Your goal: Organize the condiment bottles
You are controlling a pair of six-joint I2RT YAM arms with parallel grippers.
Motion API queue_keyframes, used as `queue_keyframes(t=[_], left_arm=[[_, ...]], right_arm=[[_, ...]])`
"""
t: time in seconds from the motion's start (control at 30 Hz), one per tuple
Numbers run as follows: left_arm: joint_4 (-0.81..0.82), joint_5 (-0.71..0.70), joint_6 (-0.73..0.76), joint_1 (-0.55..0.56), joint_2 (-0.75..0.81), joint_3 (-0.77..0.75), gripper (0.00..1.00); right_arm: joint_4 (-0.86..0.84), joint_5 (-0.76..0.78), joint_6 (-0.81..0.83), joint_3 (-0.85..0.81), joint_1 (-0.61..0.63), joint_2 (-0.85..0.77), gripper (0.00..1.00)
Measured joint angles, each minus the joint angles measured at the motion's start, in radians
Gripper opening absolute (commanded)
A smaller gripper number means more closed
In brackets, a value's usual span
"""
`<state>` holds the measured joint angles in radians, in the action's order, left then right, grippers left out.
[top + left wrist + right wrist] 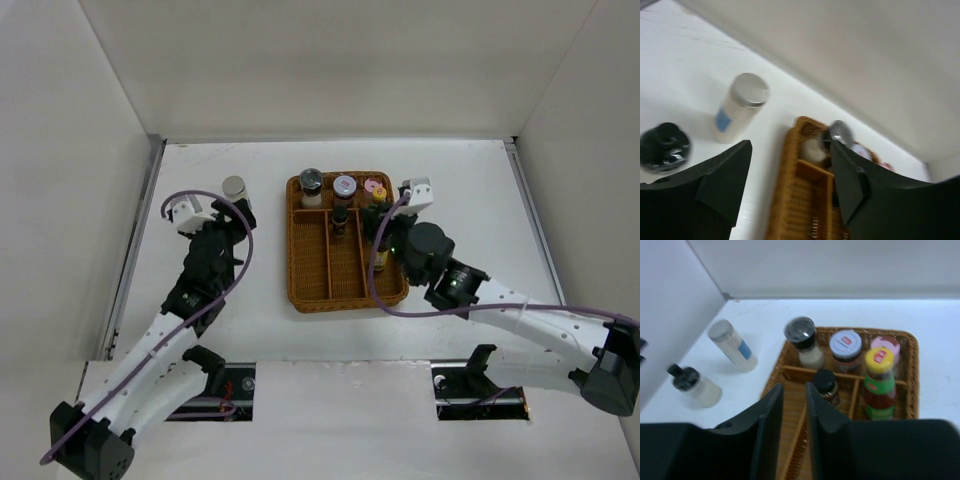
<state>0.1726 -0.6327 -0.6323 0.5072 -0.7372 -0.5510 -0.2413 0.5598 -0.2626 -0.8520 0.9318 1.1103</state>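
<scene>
If the white bottle [732, 346] gets bumped: it is tall, round and smooth, so it may tip over and roll away from the tray [310, 290].
Left gripper [790, 147]: wide open, holds nothing, just left of the tray, near the white bottle.
Right gripper [794, 390]: slightly open, holds nothing, over the tray's right side.
Risk in the tray: its fingers hang close to the black-cap bottle [826, 385] and the yellow-cap bottle [879, 382]; a low move may knock them over.
Not in yet: the white bottle and a see-through jar [695, 386] with a black lid, both left of the tray.
Tray: brown woven wicker, bumpy, with thin walls inside.
Grey-lid jar [802, 340]: shiny round top, at the tray's far end.
</scene>
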Motion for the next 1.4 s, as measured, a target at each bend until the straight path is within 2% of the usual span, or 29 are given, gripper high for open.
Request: queue_keyframes(t=[0.13, 0.2, 0.33, 0.5, 0.77, 0.93, 1.03, 1.1, 1.27, 1.4], left_arm=[[-0.114, -0.012, 0.010, -0.081, -0.181, -0.093, 0.76], [-0.153, -0.011, 0.027, -0.103, -0.302, -0.151, 0.79], [-0.208, -0.003, 0.085, -0.129, -0.495, -0.281, 0.81], [-0.230, 0.018, 0.144, -0.171, -0.639, -0.445, 0.82], [-0.234, 0.021, 0.181, -0.232, -0.792, -0.539, 0.82], [-0.248, 0.040, 0.188, -0.247, -0.888, -0.571, 0.72], [-0.248, 0.045, 0.191, -0.247, -0.917, -0.584, 0.52], [-0.248, 0.048, 0.196, -0.247, -0.918, -0.584, 0.43], [-0.254, 0.050, 0.201, -0.237, -0.874, -0.569, 0.40], [-0.254, 0.017, 0.226, -0.192, -0.713, -0.540, 0.39]], right_arm=[[-0.036, -0.008, -0.022, 0.137, 0.003, -0.026, 0.61], [-0.048, -0.019, -0.025, 0.194, 0.010, -0.026, 0.66], [-0.074, -0.035, -0.030, 0.239, 0.019, -0.031, 0.69], [-0.120, -0.042, -0.036, 0.246, 0.019, -0.036, 0.70], [-0.142, -0.060, -0.052, 0.247, 0.019, -0.036, 0.71], [-0.150, -0.064, -0.056, 0.247, 0.019, -0.035, 0.71], [-0.154, -0.064, -0.057, 0.247, 0.019, -0.029, 0.71], [-0.154, -0.064, -0.059, 0.247, 0.019, -0.028, 0.71], [-0.156, -0.064, -0.060, 0.247, 0.017, -0.028, 0.71], [-0.157, -0.064, -0.064, 0.247, 0.016, -0.028, 0.71]])
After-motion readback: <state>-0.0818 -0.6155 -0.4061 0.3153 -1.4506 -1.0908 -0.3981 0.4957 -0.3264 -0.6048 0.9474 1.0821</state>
